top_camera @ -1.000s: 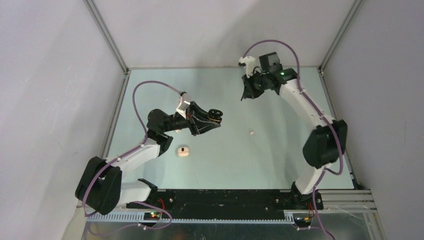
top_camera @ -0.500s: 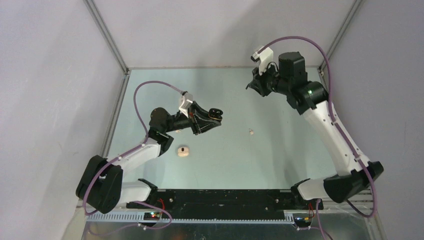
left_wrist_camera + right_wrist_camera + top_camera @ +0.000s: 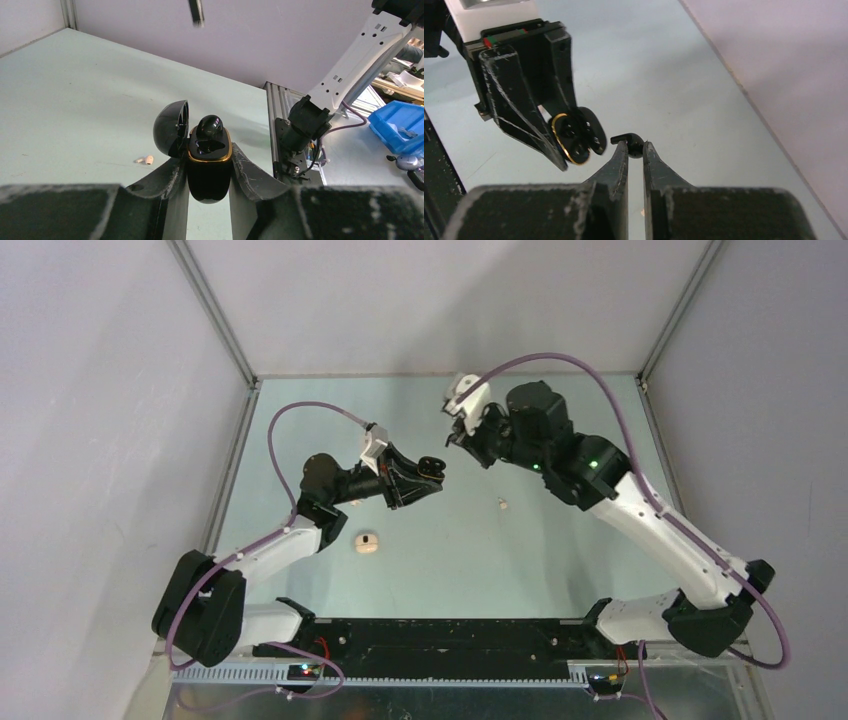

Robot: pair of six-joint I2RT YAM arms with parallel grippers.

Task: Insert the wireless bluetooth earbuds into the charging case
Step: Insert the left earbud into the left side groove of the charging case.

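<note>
So the charging case (image 3: 210,182) here is the black one with a gold rim. It's clamped upright between the 2 fingers of the left gripper (image 3: 209,161), which press in on its sides. Its lid (image 3: 172,127) is flipped open to the left in that wrist view, and 1 black earbud (image 3: 210,126) is already sitting in the case's mouth, sticking up above the rim.

The second black earbud (image 3: 633,143) is up in the air, pinched right at the fingertips of the right gripper (image 3: 635,146), whose jaws are squeezed nearly together on it. From the right wrist camera, that bud sits just to the right of the open case: close, not touching, a small gap between them. From above, the 2 grippers face each other over the middle of the table (image 3: 480,570), tips close.

Other stuff is down on the table. A tiny white earbud (image 3: 503,504) lies below the right gripper and a bit toward the near edge, well apart from both tools. A beige pebble-shaped case (image 3: 367,542) with a dark spot lies near the left arm's elbow, on the near side of the left gripper. Nothing is touching either of those.
</note>
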